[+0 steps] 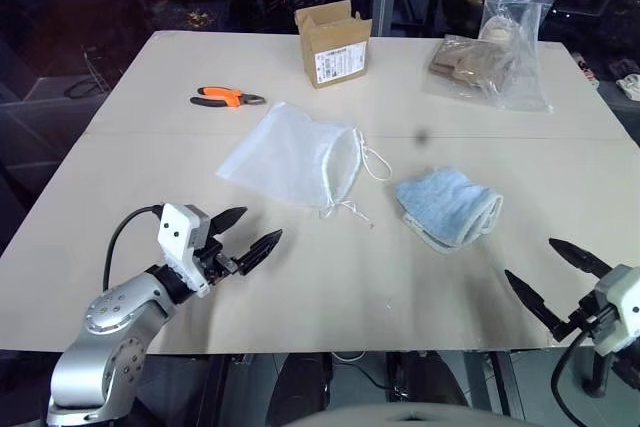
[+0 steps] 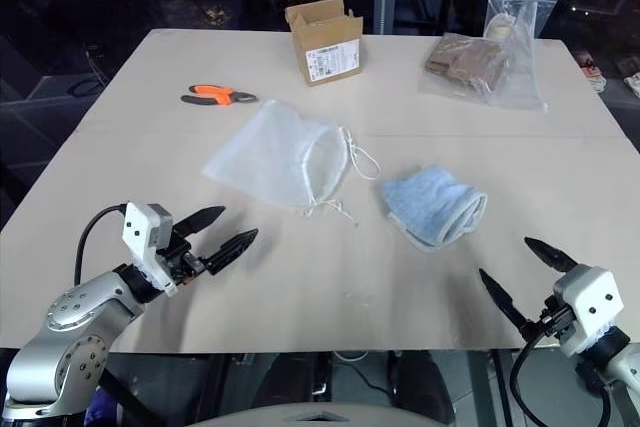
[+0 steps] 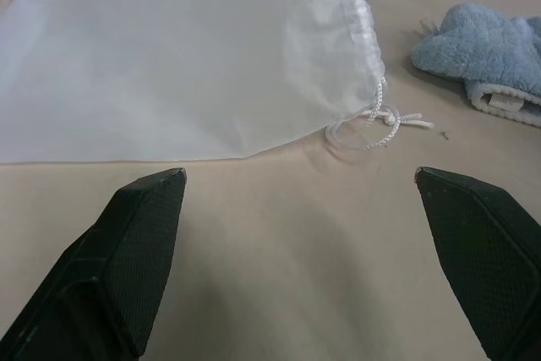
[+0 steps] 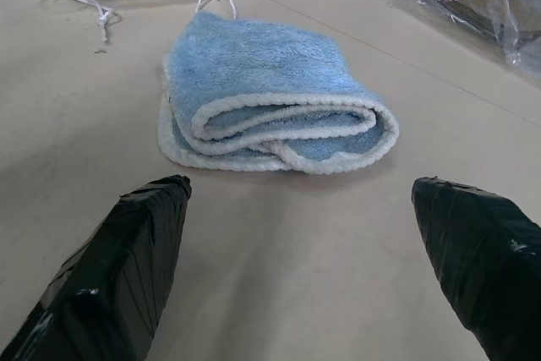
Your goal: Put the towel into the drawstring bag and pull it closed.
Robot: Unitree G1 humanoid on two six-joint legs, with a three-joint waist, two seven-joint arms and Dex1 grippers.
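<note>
The drawstring bag (image 1: 290, 157) lies flat at the middle of the bench (image 1: 150, 167), its gathered mouth and thin white cords (image 1: 372, 163) turned toward the towel (image 1: 448, 207), which lies just to its right, apart from it. The left gripper (image 1: 250, 232) hovers near the bench's front edge with its jaws spread wide and empty, aimed at the bag. The right gripper (image 1: 555, 272) hangs low at the front right, jaws likewise released, facing the towel. The bag is white, semi-sheer and limp; it will likely slide and collapse, so its mouth hem seems the place to pinch. The towel is light-blue terry with a pale edge, folded over, soft and light; its thick rolled fold offers the surest hold.
</note>
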